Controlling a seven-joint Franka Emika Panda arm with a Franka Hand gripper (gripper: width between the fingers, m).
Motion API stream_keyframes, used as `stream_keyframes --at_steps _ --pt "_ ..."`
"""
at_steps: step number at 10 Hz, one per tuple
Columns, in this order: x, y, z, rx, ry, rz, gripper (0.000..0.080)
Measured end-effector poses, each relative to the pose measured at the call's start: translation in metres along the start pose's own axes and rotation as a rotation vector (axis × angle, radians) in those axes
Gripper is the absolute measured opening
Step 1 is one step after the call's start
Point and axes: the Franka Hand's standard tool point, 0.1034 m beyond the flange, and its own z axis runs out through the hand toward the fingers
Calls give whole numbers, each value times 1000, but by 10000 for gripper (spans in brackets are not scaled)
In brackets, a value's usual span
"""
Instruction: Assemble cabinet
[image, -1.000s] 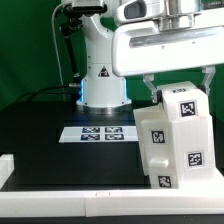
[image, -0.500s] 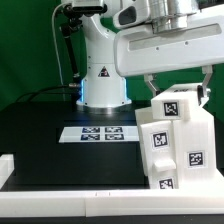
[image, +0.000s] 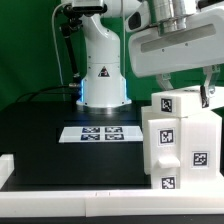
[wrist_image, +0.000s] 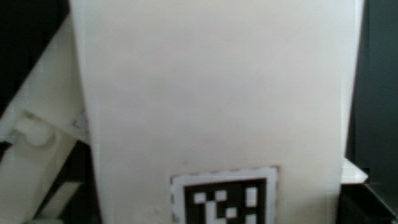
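Observation:
The white cabinet (image: 181, 143) stands upright at the exterior view's right, near the table's front, with several black-and-white tags on its faces. My gripper (image: 186, 93) comes down from above. Its two fingers sit on either side of the cabinet's top part and hold it. In the wrist view a white cabinet panel (wrist_image: 210, 90) fills most of the picture, with one tag (wrist_image: 226, 201) at its near end. A black fingertip shows there at the bottom right.
The marker board (image: 98, 132) lies flat on the black table, to the exterior view's left of the cabinet. The arm's white base (image: 100, 72) stands behind it. A white raised border (image: 60, 196) runs along the table's front edge.
The gripper has moved toward the exterior view's right with the cabinet's top between its fingers. The cabinet has turned from a skewed stance to a squarer, more upright one.

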Motion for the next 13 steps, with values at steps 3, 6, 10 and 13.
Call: stream_keyframes --at_steps 3,6,10,13 --pt "-2 0 1 13 -16 185 563" --pt "-6 1 1 13 -44 487 563" --pt "-6 2 1 -2 -73 786 563" --pt "-3 1 0 -3 -94 940 563"
